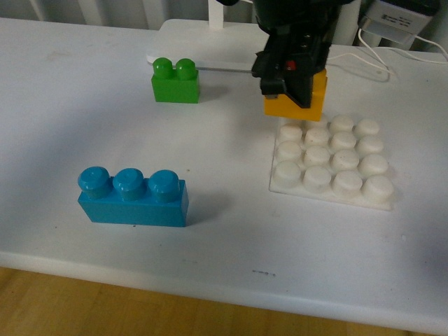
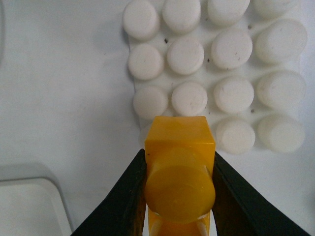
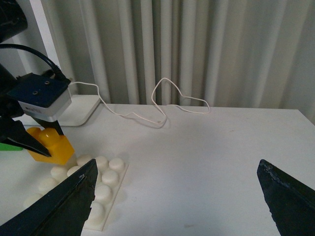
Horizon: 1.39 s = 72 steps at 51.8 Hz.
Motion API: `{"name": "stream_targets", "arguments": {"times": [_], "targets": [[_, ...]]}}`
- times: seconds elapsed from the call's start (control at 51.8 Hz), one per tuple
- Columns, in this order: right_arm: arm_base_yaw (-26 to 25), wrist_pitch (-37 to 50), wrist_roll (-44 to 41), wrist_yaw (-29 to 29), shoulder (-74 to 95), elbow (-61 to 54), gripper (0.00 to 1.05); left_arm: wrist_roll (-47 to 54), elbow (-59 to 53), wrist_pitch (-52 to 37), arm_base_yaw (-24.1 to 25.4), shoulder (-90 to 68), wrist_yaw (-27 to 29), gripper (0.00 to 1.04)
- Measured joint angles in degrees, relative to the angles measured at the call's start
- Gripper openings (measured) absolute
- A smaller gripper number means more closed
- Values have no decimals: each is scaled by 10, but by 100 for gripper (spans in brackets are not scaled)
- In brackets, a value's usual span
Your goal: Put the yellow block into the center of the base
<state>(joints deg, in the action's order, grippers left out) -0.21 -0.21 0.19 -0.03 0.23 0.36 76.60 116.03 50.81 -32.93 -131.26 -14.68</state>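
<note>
on the white desk [image 1: 231, 238], before pale pleated curtains [image 3: 197, 49], the left hand [image 1: 294, 89] is clamped on the small yellow-orange two-stud plastic block [image 1: 285, 109] just beside the far left corner of the flat square white studded plastic base [image 1: 276, 184], while the right hand [image 3: 177, 169] gapes wide, empty.

The yellow block [image 1: 305, 105] is orange-yellow; the left gripper [image 1: 288, 82] is black with 1 red dot. The base [image 1: 332, 162] is plain white, its studs in a 4x4 grid. The 2-stud brick [image 1: 175, 82] is green, the 3-stud brick [image 1: 133, 199] blue, the table [image 1: 231, 238] white.
</note>
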Motion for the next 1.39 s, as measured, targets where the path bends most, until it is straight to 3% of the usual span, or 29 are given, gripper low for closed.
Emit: {"name": "stream_targets", "arguments": {"times": [0.386,1.39], "targets": [[0,0,0,0,0,0,95,-35,93,43,-43,-52,3,32],[0,0,0,0,0,0,95,-50,61,-4,-43,-60,10,32]]}}
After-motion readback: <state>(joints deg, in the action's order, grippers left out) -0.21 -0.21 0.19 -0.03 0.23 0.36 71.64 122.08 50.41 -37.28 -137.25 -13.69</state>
